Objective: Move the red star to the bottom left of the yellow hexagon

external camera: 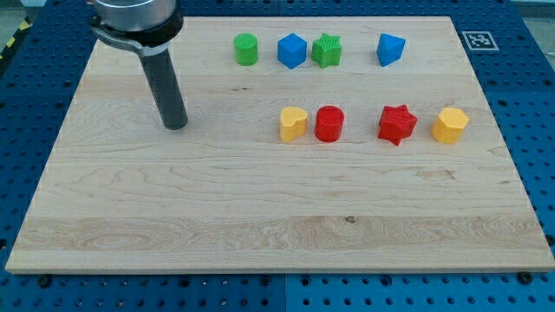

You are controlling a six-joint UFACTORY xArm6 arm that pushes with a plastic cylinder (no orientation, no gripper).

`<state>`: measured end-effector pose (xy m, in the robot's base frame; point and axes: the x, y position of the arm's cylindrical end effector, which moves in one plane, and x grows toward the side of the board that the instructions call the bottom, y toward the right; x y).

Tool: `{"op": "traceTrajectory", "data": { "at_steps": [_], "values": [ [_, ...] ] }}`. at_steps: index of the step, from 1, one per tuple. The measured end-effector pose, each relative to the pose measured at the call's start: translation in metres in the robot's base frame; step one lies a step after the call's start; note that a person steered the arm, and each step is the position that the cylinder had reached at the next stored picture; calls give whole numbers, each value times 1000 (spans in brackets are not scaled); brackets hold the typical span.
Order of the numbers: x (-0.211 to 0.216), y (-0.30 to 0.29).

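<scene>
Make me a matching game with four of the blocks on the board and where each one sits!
Things:
1. red star
2. green cylinder
3. yellow hexagon
4. yellow heart

Places:
A. leftmost block in the top row
B. farthest to the view's right in the lower row
C. just left of the red cylinder
D. just left of the yellow hexagon

Pairs: 1-D, 2-A, 3-B, 4-C

My tip is left of them all.

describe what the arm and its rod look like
My arm ends in a wide, glossy black round collar with a pale grey band at the view's top left. A straight dark grey cylindrical rod drops from it to my tip. No cables or markings show.
</scene>
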<state>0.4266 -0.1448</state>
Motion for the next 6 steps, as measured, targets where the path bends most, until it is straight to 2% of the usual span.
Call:
{"op": "traceTrajectory", "data": {
  "at_steps": [3, 6],
  "values": [
    [0, 7],
    [-24, 92]
  ]
}}
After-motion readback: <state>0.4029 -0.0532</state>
